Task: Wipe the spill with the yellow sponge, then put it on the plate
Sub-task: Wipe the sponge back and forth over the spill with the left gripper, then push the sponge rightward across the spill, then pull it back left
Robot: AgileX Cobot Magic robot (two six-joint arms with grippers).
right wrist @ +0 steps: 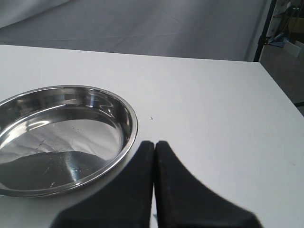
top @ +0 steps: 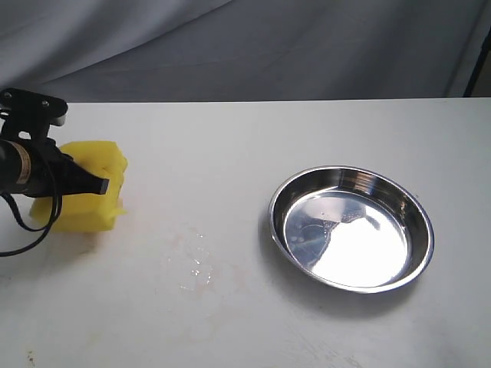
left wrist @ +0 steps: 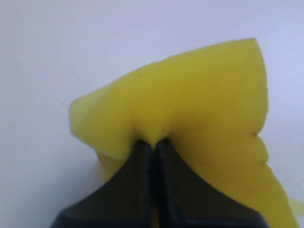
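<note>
Open tabletop [top: 230, 146] is stretching between the yellow sponge [top: 92, 184] and the plate [top: 351, 228]; only the flat spill [top: 196, 261] is lying there, nearer the sponge.

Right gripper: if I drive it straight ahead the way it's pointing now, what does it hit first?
Probably nothing close: the shut right gripper points just past the plate rim, over bare table toward the grey backdrop cloth. Clearance beside the rim is hard to judge.
</note>
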